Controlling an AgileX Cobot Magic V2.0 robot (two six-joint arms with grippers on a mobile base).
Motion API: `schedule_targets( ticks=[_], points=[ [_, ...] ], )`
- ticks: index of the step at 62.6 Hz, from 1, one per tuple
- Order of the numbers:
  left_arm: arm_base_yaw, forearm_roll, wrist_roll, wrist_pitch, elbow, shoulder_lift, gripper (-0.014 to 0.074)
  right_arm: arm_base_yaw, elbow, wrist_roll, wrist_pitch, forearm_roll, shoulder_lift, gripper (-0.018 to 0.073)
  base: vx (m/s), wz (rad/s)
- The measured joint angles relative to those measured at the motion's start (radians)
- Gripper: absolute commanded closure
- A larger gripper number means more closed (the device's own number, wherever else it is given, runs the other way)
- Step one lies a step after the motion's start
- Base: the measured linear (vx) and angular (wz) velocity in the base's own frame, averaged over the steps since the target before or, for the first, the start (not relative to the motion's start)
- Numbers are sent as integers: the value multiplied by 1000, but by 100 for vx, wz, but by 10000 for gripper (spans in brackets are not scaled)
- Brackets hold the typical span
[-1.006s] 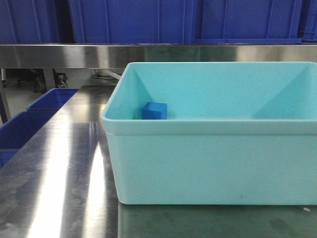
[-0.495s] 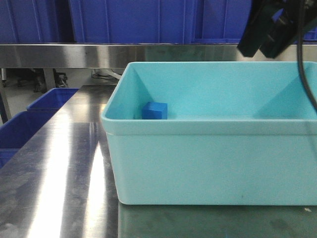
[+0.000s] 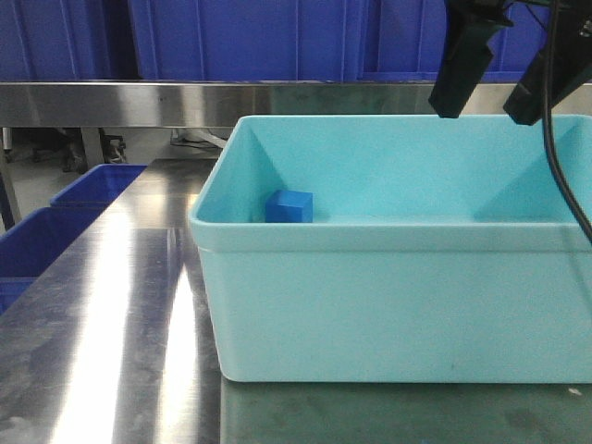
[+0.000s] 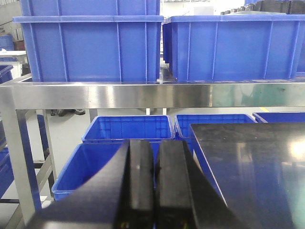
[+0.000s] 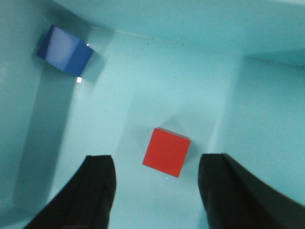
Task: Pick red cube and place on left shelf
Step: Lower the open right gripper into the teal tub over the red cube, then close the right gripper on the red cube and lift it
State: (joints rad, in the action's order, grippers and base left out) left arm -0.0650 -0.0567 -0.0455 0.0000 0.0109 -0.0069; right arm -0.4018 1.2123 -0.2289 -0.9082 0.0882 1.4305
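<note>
One long steel table [image 3: 111,324] carries everything, with a steel shelf [image 3: 185,102] behind it bearing big blue crates [image 3: 240,37]. On the table sits the turquoise tub [image 3: 388,314], and both cubes are in it. Over the tub's right half hangs the right gripper [image 3: 499,81], its two black fingers [image 5: 97,191] spread wide with nothing between them. The left gripper [image 4: 155,186] is away from the tub, looking level at the shelf and the crates, its fingers pressed together on nothing. The red cube [image 5: 166,152] rests on the tub floor, hidden from the front camera by the near wall. In the right wrist view it lies straight ahead of the gripper, centred in the gap between the fingers and touching neither. It sits a little skewed to the line between them, so a small wrist turn may help the pads meet flat faces. The right arm is plainly the nearer, and the coming move looks like a straight descent. The blue cube [image 5: 64,49] sits well apart in the far left corner, clear of that path.
</note>
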Motion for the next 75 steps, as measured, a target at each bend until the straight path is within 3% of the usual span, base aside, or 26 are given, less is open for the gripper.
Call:
schedule_targets(
  ticks=[18, 63, 68, 75],
  points=[
    [0, 0, 0, 0, 0, 0, 506, 0, 0, -80, -35, 0, 69, 62, 0, 0],
    [0, 0, 0, 0, 0, 0, 506, -20, 0, -86, -26, 2, 303, 62, 0, 0],
    [0, 0, 0, 0, 0, 0, 506, -20, 0, -86, -17, 2, 311, 71, 0, 0],
    [0, 0, 0, 0, 0, 0, 506, -20, 0, -86, -6, 2, 317, 157, 0, 0]
  ],
)
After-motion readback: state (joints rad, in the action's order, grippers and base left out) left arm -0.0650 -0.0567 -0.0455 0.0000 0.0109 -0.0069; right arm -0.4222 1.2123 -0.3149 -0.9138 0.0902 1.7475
